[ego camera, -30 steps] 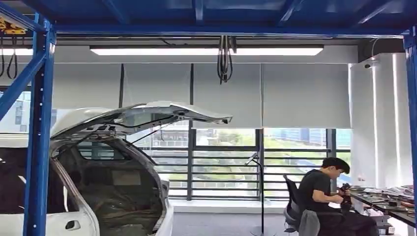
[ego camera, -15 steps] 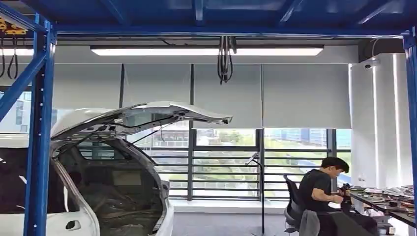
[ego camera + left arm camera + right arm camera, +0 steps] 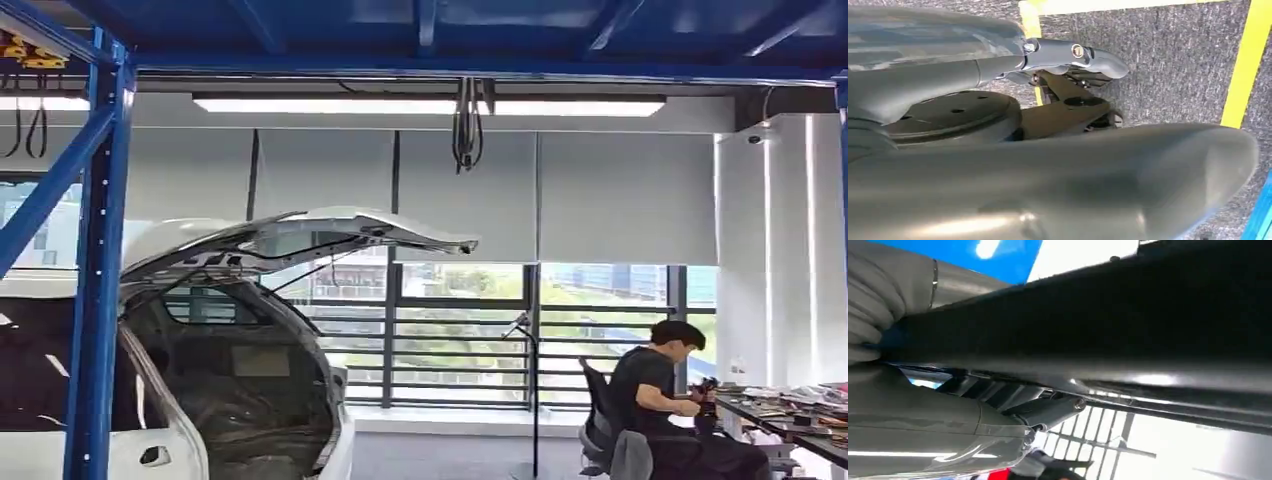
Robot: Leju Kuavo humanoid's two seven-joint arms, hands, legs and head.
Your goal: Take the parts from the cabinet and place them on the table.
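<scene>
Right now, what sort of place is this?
Probably an automotive workshop or test lab: a white car with its tailgate raised, blue steel racking, and a person seated at a cluttered workbench.

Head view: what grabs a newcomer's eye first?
The white car with its raised rear hatch fills the lower left, its stripped cargo bay open behind a blue steel frame post. At lower right, a seated person in a black shirt works at a cluttered table. A long ceiling strip light runs across the top.
</scene>
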